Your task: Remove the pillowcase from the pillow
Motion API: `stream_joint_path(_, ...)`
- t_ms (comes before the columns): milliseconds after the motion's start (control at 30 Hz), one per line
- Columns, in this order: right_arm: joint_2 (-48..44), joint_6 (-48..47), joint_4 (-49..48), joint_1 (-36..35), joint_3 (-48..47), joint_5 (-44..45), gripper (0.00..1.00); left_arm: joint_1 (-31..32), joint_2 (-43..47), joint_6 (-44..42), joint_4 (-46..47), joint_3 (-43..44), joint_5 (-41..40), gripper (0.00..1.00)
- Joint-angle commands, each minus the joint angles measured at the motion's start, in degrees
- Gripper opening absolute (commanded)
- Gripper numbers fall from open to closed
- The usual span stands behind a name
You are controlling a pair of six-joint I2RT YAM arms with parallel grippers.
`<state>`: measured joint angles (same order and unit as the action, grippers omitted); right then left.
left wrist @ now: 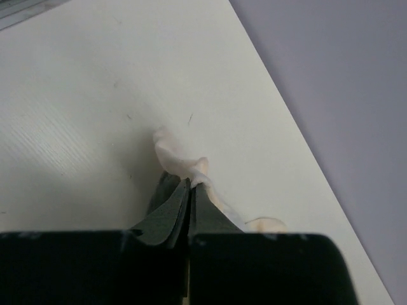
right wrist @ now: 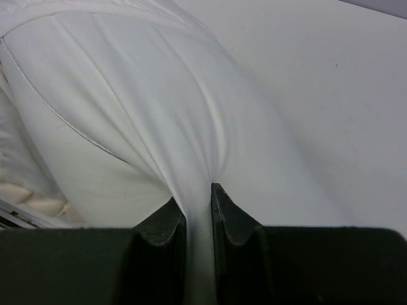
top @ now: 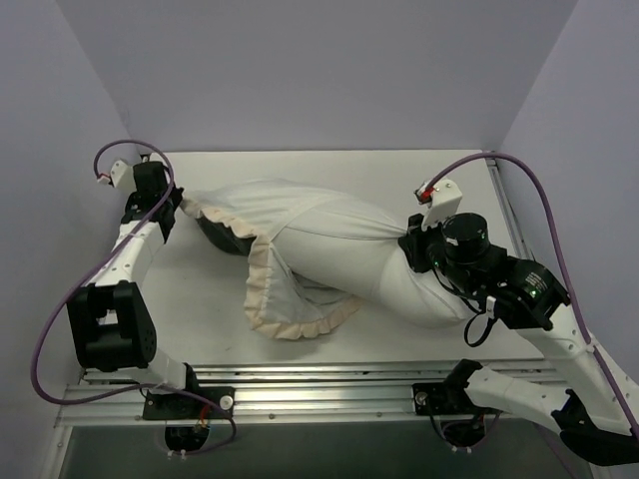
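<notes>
The pillowcase (top: 262,205) lies across the table's middle, white reverse side up. Its cream frill (top: 290,324) runs along its outer edge, and a strip of the dark face (top: 218,237) shows beneath. The plump white pillow (top: 384,274) sticks out of the opening toward the right. My left gripper (top: 172,202) is at the far left, shut on the frill edge (left wrist: 181,157), as the left wrist view (left wrist: 189,184) shows. My right gripper (top: 409,244) is shut on a pinch of the pillow's white fabric (right wrist: 159,108), drawn taut into folds, as the right wrist view (right wrist: 198,190) shows.
The white table (top: 200,319) is enclosed by grey-lilac walls (top: 319,70) at the back and both sides. A metal rail (top: 329,384) with the arm bases runs along the near edge. Purple cables (top: 544,210) loop over both arms.
</notes>
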<state>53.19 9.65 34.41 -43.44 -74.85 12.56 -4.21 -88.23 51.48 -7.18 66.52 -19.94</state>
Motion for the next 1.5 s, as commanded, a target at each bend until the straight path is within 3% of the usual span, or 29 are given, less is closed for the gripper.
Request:
stream_joint_path(0,-3.27,-1.21,-2.51,1.78,-5.39,9.94,0.0,-3.61,-5.09,-3.58,1.3,7.12,-2.06,0.02)
stream_joint_path(200,-2.3,-2.88,-5.23,1.87,-9.87,10.91,0.0,-3.53,-9.59,-5.86,0.24,17.04,5.43,0.02)
stream_joint_path(567,0.07,-8.51,-6.03,1.6,-22.0,9.43,0.0,-6.25,-17.59,-10.52,-9.87,32.62,4.91,0.02)
stream_joint_path(700,2.35,-8.07,-4.71,1.6,-18.15,-1.72,0.0,-6.16,-17.08,-10.88,-8.21,30.35,9.12,0.03)
stream_joint_path(800,5.42,-7.37,-3.83,1.6,-10.69,-18.57,0.0,-6.16,-12.95,-9.39,-6.27,22.27,9.4,0.1)
stream_joint_path(833,7.87,-6.67,-3.57,1.6,-8.41,-28.37,0.01,-6.16,-11.28,-8.86,-5.92,19.64,9.31,0.14)
stream_joint_path(933,12.8,-2.99,-5.22,0.47,0.65,-40.91,0.18,-6.34,-4.52,-7.71,-6.97,10.84,6.85,0.32)
stream_joint_path(967,13.34,-1.75,-6.28,-0.32,4.58,-42.86,0.32,-6.34,-0.76,-8.5,-7.67,9.17,6.5,0.41)
stream_joint_path(1000,13.61,-0.96,-6.98,-1.46,6.02,-42.44,0.41,-6.34,1.19,-9.11,-7.93,6.37,6.41,0.56)
stream_joint_path(1033,14.04,-0.51,-7.51,-3.56,6.81,-42.0,0.49,-6.34,3.3,-9.9,-7.76,5.12,6.67,0.65)
stream_joint_path(1067,14.05,-0.51,-7.61,-4.19,7.26,-41.91,0.63,-6.34,7.33,-11.22,-7.59,3.98,6.93,0.74)
stream_joint_path(1100,13.53,-0.68,-7.78,-4.54,7.35,-42.17,0.68,-5.99,9.11,-11.75,-7.93,2.75,8.33,0.86)
stream_joint_path(1200,11.6,-0.77,-8.83,-3.59,5.51,-39.9,0.84,-4.59,14.04,-14.74,-11.09,4.39,11.76,0.94)
stream_joint_path(1267,11.06,-0.51,-9.8,0.43,4.37,-38.05,0.9,-0.21,14.92,-19.02,-14.15,6.59,15.0,0.97)
stream_joint_path(1367,11.76,0.54,-10.33,7.89,2.69,-34.71,0.93,9.54,13.88,-24.92,-18.11,11.43,18.08,0.97)
stream_joint_path(1433,12.72,1.95,-11.9,12.3,3.3,-36.72,0.93,14.46,13.0,-26.17,-19.71,13.54,18.54,0.97)
stream_joint_path(1467,13.16,2.65,-12.52,14.76,3.74,-37.86,0.93,19.8,11.95,-27.3,-20.93,15.2,18.54,0.97)
